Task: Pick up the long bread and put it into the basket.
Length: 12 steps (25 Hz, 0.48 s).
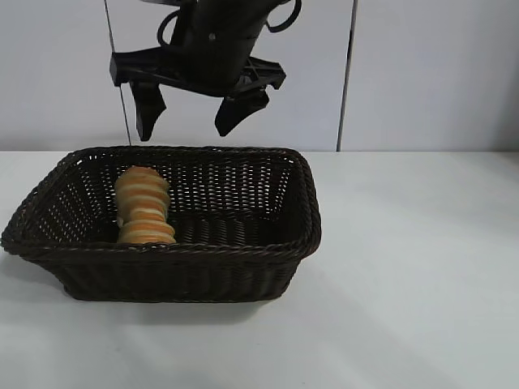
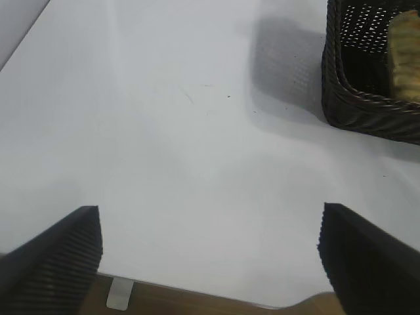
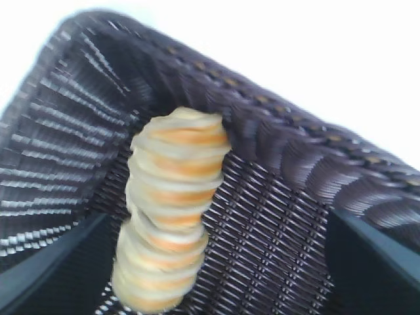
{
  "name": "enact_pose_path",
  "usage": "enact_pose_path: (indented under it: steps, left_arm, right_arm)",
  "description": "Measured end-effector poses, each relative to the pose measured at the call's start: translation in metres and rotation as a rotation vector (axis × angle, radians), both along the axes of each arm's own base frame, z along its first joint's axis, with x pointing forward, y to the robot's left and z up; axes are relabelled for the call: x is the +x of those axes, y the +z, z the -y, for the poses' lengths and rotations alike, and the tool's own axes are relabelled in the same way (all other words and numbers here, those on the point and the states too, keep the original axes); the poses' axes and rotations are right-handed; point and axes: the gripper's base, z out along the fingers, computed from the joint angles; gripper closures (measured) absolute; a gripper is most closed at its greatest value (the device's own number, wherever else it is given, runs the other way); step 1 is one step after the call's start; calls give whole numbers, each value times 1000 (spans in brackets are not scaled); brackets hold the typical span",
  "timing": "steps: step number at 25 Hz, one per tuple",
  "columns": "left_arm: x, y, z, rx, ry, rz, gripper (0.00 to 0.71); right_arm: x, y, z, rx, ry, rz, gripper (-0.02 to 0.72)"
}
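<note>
The bread lies inside the basket, in its left half as the exterior view shows it, at about nine o'clock from the basket's middle. It runs from the near wall toward the far wall, and its near end is right at the near rim; whether it leans on that wall I cannot tell for sure, because the rim covers its lower part. Its pale and orange-brown ridges go across its length.

The right gripper hangs in the air above the basket, at about twelve o'clock from the bread and well apart from it. Its two dark fingers are spread wide and point downward, with nothing between them. In the right wrist view the bread shows between the two finger tips far below, lying on the woven floor of the basket, and nothing touches it. This view is blurred, so fine details of the weave are not clear.

The left gripper is over the bare white table, away from the work. Its ribbed fingers are spread wide and hold nothing. In the left wrist view a corner of the basket is seen far ahead, with a small part of the bread visible over the rim.

The basket stands on the white table, before a pale wall.
</note>
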Motion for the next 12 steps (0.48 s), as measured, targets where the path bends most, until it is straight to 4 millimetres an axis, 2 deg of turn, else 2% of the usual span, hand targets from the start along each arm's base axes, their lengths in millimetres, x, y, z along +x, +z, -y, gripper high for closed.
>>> enact_pose_path:
  steps: [2,6,10,12]
  left_arm:
    - [0,0,0,0,0,0,62]
    - [0,0,0,0,0,0,62]
    - [0,0,0,0,0,0,62]
    - [0,0,0,0,0,0,62]
  right_arm:
    - [-13,26,11,24,-2,40,93]
    - [-35,65,30,65,-8,107,93]
    - [-48,89,55,4,-82,181,93]
    - [-46,96,78,-89,-198,212,93]
